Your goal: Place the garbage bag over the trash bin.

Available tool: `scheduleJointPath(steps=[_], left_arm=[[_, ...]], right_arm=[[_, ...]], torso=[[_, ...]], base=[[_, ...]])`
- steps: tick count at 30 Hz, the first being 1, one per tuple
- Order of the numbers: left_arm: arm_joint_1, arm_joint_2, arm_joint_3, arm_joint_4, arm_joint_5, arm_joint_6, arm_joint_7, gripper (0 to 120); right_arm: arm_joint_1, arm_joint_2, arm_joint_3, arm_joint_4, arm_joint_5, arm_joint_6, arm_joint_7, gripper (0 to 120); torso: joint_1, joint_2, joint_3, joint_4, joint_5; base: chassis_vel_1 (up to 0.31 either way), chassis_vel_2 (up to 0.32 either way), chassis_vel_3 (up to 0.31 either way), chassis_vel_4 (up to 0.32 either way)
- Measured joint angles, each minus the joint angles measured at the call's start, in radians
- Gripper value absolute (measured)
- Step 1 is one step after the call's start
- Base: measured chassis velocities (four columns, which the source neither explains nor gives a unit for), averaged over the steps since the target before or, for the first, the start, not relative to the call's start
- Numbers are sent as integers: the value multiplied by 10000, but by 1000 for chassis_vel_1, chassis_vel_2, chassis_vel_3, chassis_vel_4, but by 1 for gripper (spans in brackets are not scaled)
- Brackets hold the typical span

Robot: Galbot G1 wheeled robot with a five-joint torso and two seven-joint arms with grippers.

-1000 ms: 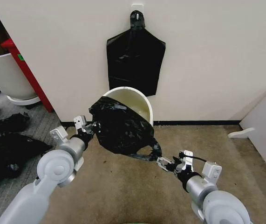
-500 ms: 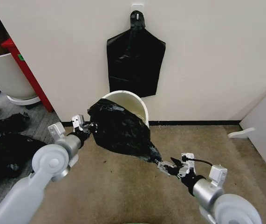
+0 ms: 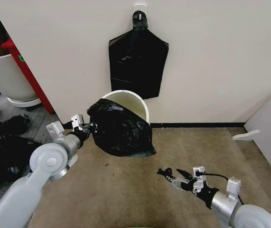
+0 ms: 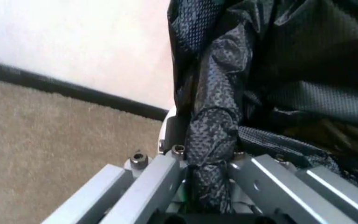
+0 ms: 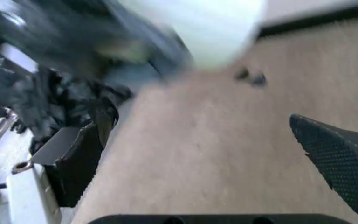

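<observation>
The cream-white trash bin [image 3: 137, 99] stands on the carpet against the wall. The glossy black garbage bag [image 3: 122, 129] hangs over its left and front side; the back right of the rim is bare. My left gripper [image 3: 85, 127] is shut on the bag's left edge, beside the bin. In the left wrist view the bag [image 4: 211, 135] is bunched between the fingers of the left gripper [image 4: 205, 164]. My right gripper [image 3: 171, 174] is open over the carpet, in front of the bin and apart from the bag. The right wrist view shows its pads [image 5: 335, 164] spread, with the bin [image 5: 211, 28] beyond.
A flat sheaf of black bags [image 3: 138, 61] hangs on the wall above the bin. A large white tub [image 3: 4, 76] and a red panel [image 3: 28, 71] stand at the far left, with black plastic heaps [image 3: 7, 148] on the floor. A white board [image 3: 268, 127] leans at right.
The right gripper has let go of the bag's lower edge and pulled back toward me. The freed bag has dropped against the bin's front. The left gripper has shifted slightly left.
</observation>
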Motion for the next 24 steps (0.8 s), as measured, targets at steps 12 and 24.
scheduleJointPath(steps=[12,24], left_arm=[[404,136,438,-208,3511,-459,1345,0],[253,153,699,-439,5052,-900,1935,0]], right_arm=[[2444,-1107,-455,2144,336,-205,3081,100],[6191,-1972,-2783,2150,2452,-1160,3741,100]], torso=[[0,0,0,0,0],[0,-1,1,1,0]], base=[[0,0,0,0],[0,0,0,0]])
